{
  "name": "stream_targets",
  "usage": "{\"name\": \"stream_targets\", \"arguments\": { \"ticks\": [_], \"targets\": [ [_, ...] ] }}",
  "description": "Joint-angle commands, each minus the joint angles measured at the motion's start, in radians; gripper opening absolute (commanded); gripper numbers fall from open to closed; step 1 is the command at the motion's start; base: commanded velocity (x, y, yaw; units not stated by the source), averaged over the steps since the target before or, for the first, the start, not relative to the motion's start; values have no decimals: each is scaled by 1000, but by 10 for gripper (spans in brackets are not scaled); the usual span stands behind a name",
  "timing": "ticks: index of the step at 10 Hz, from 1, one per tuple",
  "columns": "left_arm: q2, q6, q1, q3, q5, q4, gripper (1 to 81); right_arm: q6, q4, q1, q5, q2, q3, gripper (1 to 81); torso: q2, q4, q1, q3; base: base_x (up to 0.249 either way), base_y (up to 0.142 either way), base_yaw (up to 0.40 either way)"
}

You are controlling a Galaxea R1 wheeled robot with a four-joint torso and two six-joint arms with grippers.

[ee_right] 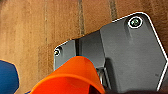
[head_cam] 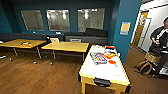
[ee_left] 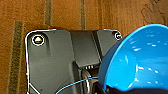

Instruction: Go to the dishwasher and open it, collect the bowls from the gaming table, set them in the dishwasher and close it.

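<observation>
A big bright blue bowl (ee_left: 140, 60) sits close up at one side, in front of the robot's dark plate (ee_left: 55, 62), with a brown wooden floor (ee_left: 75, 15) behind them.

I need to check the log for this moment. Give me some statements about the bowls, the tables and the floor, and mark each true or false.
1. The bowl large in the left wrist view is bright blue. True.
2. The bowl large in the right wrist view is green. False: it is orange-red.
3. The gaming table has a white top and a yellow frame. True.
4. The gaming table's top is bare. False: colourful flat boxes and small orange-red things lie on its far half.
5. The floor is grey carpet. False: it is brown wood planks.
6. A person stands at the right edge of the head view. True.
</observation>
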State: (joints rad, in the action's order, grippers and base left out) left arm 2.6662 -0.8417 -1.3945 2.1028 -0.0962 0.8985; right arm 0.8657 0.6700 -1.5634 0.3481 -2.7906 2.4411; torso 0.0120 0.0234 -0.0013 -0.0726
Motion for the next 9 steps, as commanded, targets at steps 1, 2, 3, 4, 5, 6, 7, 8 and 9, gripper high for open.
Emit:
{"name": "stream_targets", "arguments": {
  "ticks": [1,2,3,4,5,6,7,8,9],
  "targets": [
    [34,13,39,69,-2,25,10,2,51,35,-34,-16,35,10,0,0,1,0,0,0,0],
    [49,16,31,94,-2,28,10,2,60,29,-35,-26,50,10,0,0,1,0,0,0,0],
    [63,18,24,121,0,28,10,2,72,24,-35,-37,59,10,0,0,1,0,0,0,0],
    [78,27,15,149,1,36,10,2,97,12,-34,-45,59,10,0,0,1,0,0,0,0],
    [89,29,5,184,29,42,10,4,114,2,-31,-45,48,10,0,0,1,0,0,0,0],
    [98,35,-4,229,76,45,10,6,117,-1,-30,-40,39,10,0,0,1,0,0,0,0],
    [111,36,-14,269,102,46,10,9,114,-2,-31,-36,47,10,0,0,1,0,0,0,0],
    [120,36,-25,299,121,48,10,10,114,-7,-31,-19,39,10,0,0,1,0,0,0,0],
    [112,36,-37,313,159,48,10,12,115,-19,-31,0,32,10,0,0,1,0,0,0,0]
  ]
}}
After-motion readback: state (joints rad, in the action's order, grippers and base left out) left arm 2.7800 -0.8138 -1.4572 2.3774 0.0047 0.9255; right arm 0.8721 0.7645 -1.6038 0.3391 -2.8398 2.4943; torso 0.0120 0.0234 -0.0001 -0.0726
